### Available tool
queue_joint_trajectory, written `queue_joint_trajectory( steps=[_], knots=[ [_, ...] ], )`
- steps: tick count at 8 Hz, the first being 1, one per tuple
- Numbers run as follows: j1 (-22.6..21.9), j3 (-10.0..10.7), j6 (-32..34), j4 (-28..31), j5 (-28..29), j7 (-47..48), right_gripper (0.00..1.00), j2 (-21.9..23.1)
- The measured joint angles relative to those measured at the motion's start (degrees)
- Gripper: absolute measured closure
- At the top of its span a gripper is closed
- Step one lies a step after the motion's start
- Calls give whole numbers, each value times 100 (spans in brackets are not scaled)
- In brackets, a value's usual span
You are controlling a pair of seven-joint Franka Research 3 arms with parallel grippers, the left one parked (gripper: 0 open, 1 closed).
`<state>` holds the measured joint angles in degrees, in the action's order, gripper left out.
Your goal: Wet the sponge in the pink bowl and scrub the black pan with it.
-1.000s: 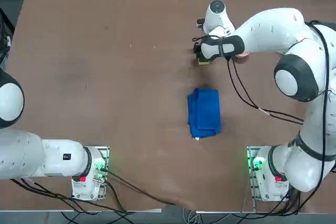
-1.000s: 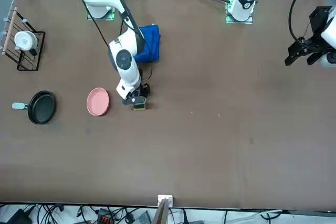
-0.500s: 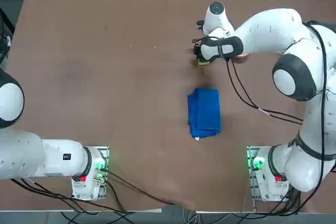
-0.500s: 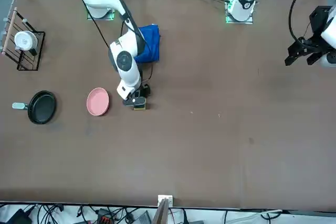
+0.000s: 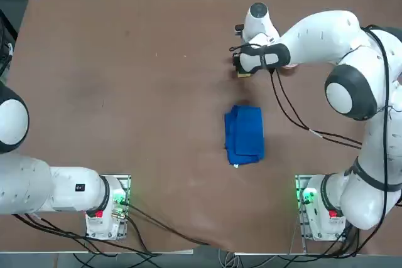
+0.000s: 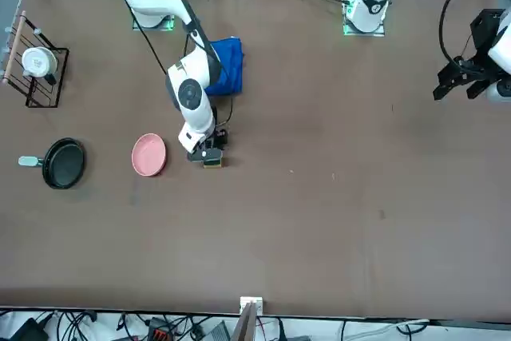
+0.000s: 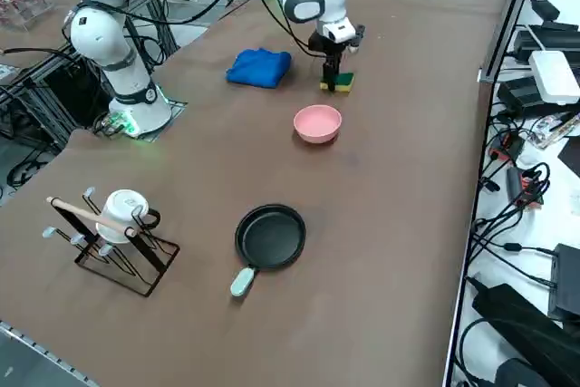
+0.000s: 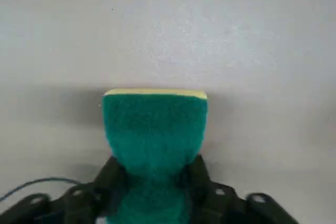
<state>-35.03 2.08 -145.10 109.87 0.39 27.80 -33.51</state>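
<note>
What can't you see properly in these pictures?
- Water in the pink bowl: too small to tell in the side and front views.
- The pink bowl in the top view: almost all hidden under the right arm.
- The black pan: it does not show in the top view.
- The sponge: in the wrist view its near end is hidden between the pinching fingers of the right gripper.

R arm stretched out over table, wrist down, tool (image 8: pixel 153 179) fingers pinching sponge (image 8: pixel 154 129).
</note>
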Motion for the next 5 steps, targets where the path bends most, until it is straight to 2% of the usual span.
queue_joint_trajectory(
  steps=[1,2,3,5],
  knots=[
    [4,12,56,-28,0,0,66,14],
    [7,31,209,-77,1,7,78,49],
    [15,70,500,-131,1,26,79,175],
    [90,254,1403,-209,0,30,79,740]
  ],
)
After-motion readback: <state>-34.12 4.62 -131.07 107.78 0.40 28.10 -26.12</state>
